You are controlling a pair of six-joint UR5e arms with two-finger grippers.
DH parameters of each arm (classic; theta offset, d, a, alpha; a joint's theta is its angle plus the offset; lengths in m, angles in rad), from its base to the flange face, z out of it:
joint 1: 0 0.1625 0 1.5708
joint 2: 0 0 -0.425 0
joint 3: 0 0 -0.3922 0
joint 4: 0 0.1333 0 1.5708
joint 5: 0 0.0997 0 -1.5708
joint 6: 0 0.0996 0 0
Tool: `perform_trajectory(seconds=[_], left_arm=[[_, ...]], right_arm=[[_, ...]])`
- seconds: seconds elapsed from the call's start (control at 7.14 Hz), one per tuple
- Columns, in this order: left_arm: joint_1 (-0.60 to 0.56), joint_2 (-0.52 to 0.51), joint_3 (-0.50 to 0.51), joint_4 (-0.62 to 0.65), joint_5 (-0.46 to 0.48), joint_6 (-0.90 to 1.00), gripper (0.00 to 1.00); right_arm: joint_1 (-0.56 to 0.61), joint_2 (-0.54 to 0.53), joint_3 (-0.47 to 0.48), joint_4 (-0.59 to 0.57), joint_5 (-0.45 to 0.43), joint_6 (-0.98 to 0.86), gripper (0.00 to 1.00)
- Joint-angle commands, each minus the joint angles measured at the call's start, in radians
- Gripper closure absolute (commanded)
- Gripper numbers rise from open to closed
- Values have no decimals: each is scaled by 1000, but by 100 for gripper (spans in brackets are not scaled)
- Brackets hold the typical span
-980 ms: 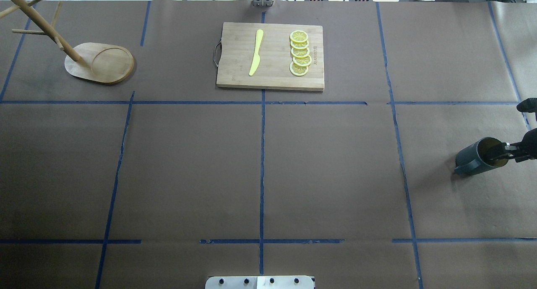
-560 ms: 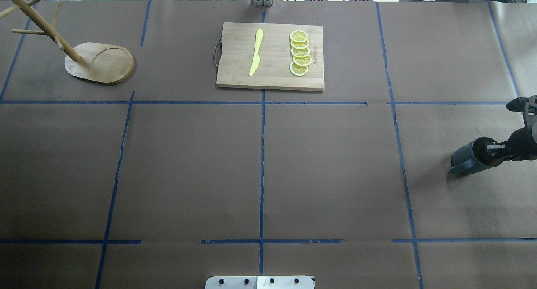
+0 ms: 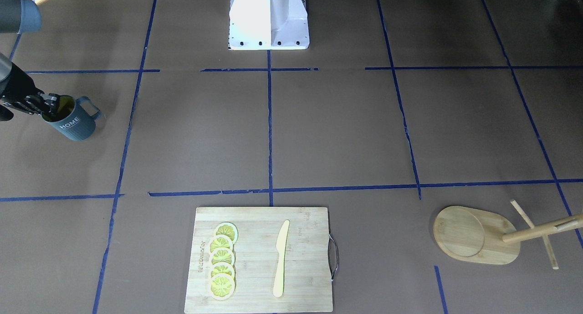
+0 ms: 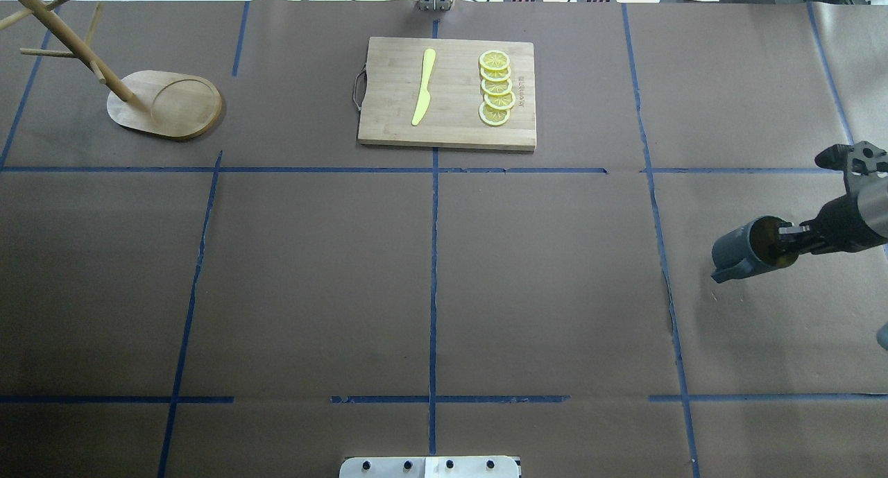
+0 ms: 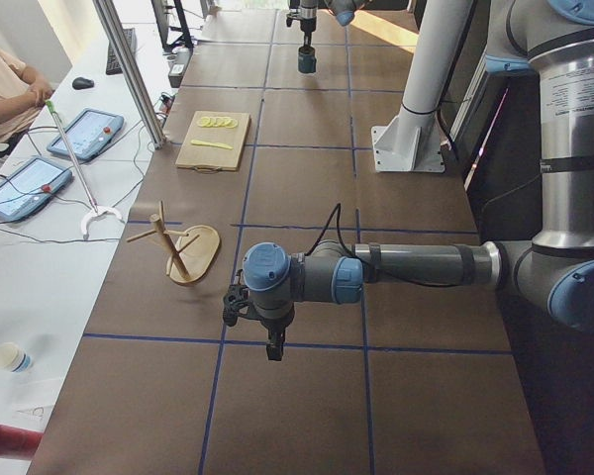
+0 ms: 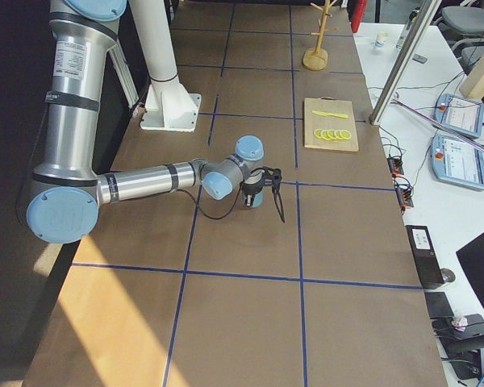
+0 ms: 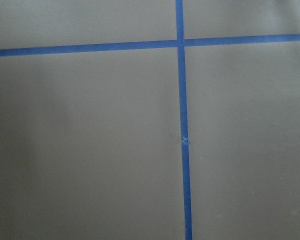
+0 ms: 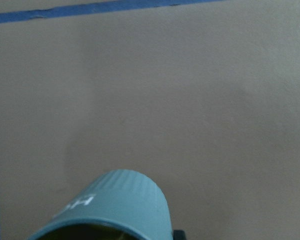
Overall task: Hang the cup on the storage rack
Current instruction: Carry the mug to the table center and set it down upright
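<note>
The cup [image 4: 741,252] is dark blue-grey and ribbed, yellow-green inside, with white "HOME" lettering [image 3: 69,121]. My right gripper [image 4: 787,241] is shut on its rim, one finger inside, and holds it tilted at the table's right side, handle low. The cup also shows in the right wrist view [image 8: 115,205]. The storage rack [image 4: 166,105] is a light wooden stand with a post and pegs at the far left [image 3: 473,234]. My left gripper [image 5: 268,334] shows only in the exterior left view, low over bare table; I cannot tell if it is open or shut.
A bamboo cutting board [image 4: 451,132] lies at the far middle with a yellow knife [image 4: 424,86] and several lemon slices [image 4: 497,89] on it. The brown paper table cover carries blue tape lines. The white robot base [image 3: 268,18] stands at the near edge.
My right gripper has moved left, toward the table's middle, with the cup in it. The rack and the cutting board have not moved.
</note>
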Motion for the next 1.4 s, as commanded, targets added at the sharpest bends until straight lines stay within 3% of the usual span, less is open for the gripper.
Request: perform_trajectory(seconds=[0.0, 0.14, 0.42, 0.56, 0.98, 1.26], left_arm=[[0, 0, 0, 0, 0, 0, 0], [0, 0, 0, 2, 0, 0, 0], [0, 0, 0, 0, 0, 0, 0], [0, 0, 0, 0, 0, 0, 0], [0, -5, 0, 0, 0, 0, 0], [0, -5, 0, 0, 0, 0, 0]], right_arm=[[-52, 224, 13, -174, 5, 113, 100], [-83, 368, 15, -315, -1, 165, 100], [-246, 603, -12, -533, -151, 303, 100], [-302, 735, -87, -587, -199, 366, 100], [-431, 963, -307, -580, -280, 587, 100], [-454, 962, -319, -577, -293, 594, 96]])
